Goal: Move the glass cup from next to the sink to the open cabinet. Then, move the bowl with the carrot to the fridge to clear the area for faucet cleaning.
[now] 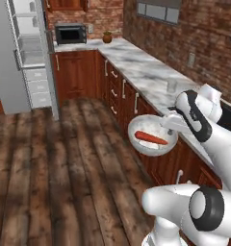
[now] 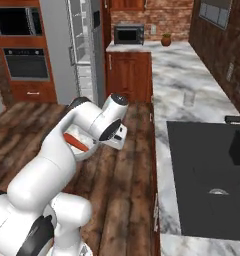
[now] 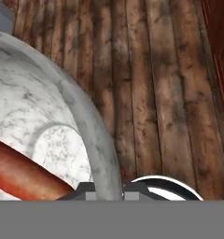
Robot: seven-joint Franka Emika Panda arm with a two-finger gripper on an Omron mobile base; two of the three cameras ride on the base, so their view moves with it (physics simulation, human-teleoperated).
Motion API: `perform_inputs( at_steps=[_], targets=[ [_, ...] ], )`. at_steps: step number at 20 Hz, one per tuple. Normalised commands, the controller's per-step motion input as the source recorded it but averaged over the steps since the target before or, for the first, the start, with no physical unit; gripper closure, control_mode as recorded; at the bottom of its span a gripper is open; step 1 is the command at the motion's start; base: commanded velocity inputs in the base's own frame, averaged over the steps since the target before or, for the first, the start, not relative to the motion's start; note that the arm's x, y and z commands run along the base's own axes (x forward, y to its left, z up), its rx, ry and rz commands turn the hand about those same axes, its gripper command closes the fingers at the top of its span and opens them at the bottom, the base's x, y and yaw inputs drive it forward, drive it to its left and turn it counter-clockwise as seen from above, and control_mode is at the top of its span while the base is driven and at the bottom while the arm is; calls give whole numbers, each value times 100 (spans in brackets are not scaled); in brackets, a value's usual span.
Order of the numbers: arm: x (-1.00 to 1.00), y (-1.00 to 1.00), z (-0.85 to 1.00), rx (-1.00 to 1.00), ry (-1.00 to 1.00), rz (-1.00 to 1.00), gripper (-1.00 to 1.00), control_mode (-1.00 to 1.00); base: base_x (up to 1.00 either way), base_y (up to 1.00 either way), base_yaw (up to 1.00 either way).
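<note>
The left base view looked forward and down from behind the arm, along the counter (image 1: 136,67) toward the far fridge (image 1: 19,53). The right base view faced the same way from the opposite side, sharing counter, fridge and microwave (image 2: 129,34). The hand view sat very near the bowl (image 3: 48,121), above the floor (image 3: 160,93).

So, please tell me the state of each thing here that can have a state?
Round white speckled bowl: held over the wooden floor, pinched at its rim.
Orange-red carrot: lying inside the bowl.
Two-finger gripper: shut on the bowl's rim.
Tall grey fridge: door open, shelves showing.
Clear glass cup: upright on the marble counter.
</note>
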Motion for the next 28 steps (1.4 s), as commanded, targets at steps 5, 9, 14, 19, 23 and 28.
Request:
perform_inputs(
  at_steps=[5,9,14,19,23,28],
  targets=[
    [0,0,0,0,0,0,100,100,90,74,27],
    [0,0,0,0,0,0,100,100,100,74,-8],
    [0,0,0,0,0,0,100,100,100,95,-42],
    [0,0,0,0,0,0,100,100,100,94,-17],
    [0,0,0,0,0,0,100,100,100,83,6],
    [0,0,0,0,0,0,100,100,100,76,4]
  ],
)
